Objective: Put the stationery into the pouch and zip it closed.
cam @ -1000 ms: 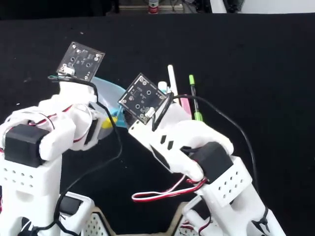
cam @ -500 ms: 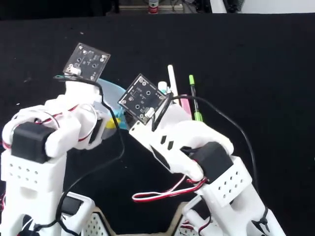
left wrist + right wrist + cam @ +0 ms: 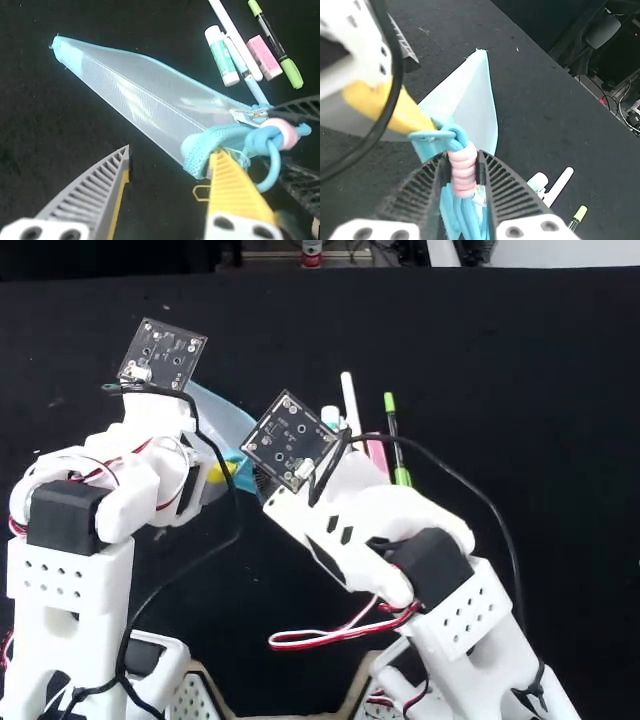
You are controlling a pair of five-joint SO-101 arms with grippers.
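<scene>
Two arms at a black bench [image 3: 500,360], seen from above and from each wrist.

Pouch [image 3: 145,100]: translucent, light blue, with a blue zip edge. It tapers to a far corner pointing away from both grippers, and its zip end lies between the two arms. In the high view it [image 3: 225,422] shows beside the left arm.

Zipper pull [image 3: 463,180]: a blue cord loop with a pink coiled piece, fixed at the zip end of the pouch.

Right gripper [image 3: 461,157]: clenched on the pink coil of the zipper pull, with the blue loop emerging above the fingers.

Left gripper [image 3: 170,152]: released, its grey and yellow fingers spread wide. The yellow finger [image 3: 227,190] touches the bunched zip end of the pouch, and the grey finger stands apart from the pouch.

Stationery: all outside the pouch, lying side by side on the bench just beyond its zip end. The items are a glue stick [image 3: 222,56], a white pen [image 3: 235,40], a blue pen [image 3: 251,84], a pink eraser [image 3: 264,57] and a green marker [image 3: 275,42]. The blue pen's near tip reaches the zipper pull; whether they touch cannot be told
</scene>
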